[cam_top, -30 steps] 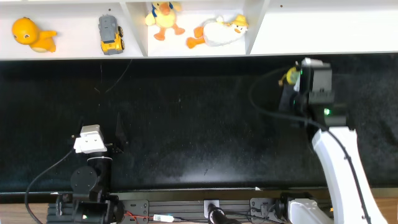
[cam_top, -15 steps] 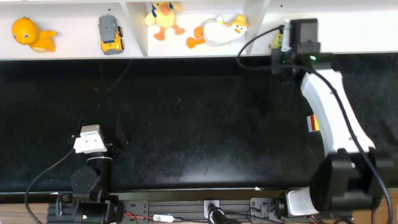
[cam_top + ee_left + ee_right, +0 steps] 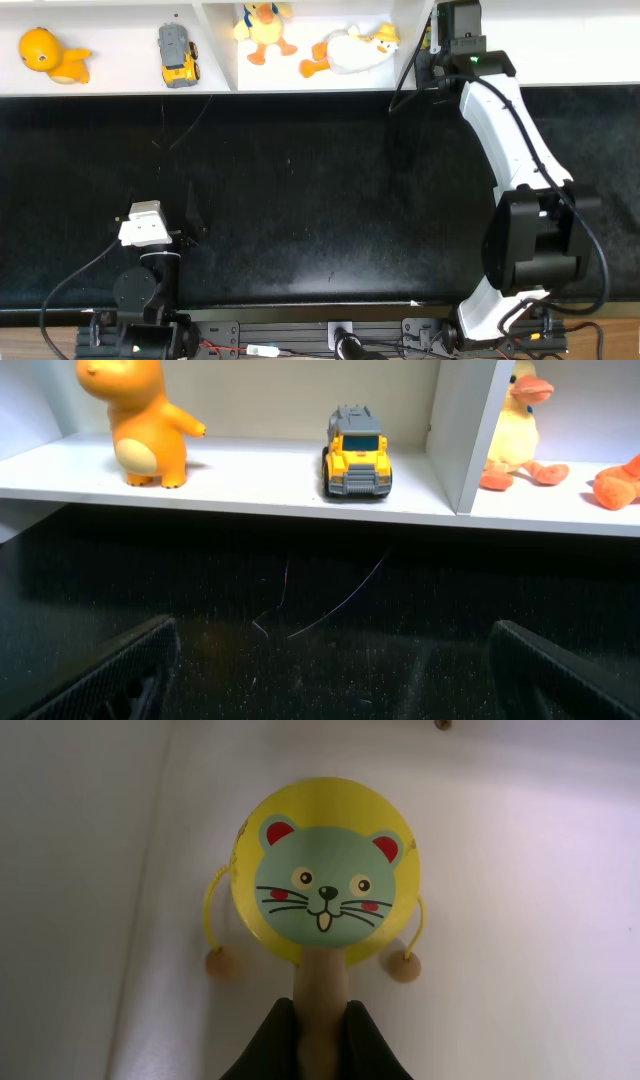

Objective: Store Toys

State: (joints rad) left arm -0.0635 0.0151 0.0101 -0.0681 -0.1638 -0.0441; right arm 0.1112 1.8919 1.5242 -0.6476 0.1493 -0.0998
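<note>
Left wrist view: left tool [image 3: 332, 635], fingers spread wide, holding nothing, low over the black surface [image 3: 300, 590], facing the white shelf [image 3: 250, 495]. Shelf contents, left to right: orange figure [image 3: 140, 415]; yellow toy truck [image 3: 357, 452]; yellow plush duck [image 3: 515, 425]; white plush duck [image 3: 350, 50].

Right wrist view: right tool [image 3: 318, 1040], pinching the wooden handle [image 3: 320, 985] of a yellow rattle drum [image 3: 325, 870] with a green cat face. The drum head sits just beyond the fingertips, inside the rightmost shelf compartment, a bead [image 3: 220, 963] at each side.
</note>
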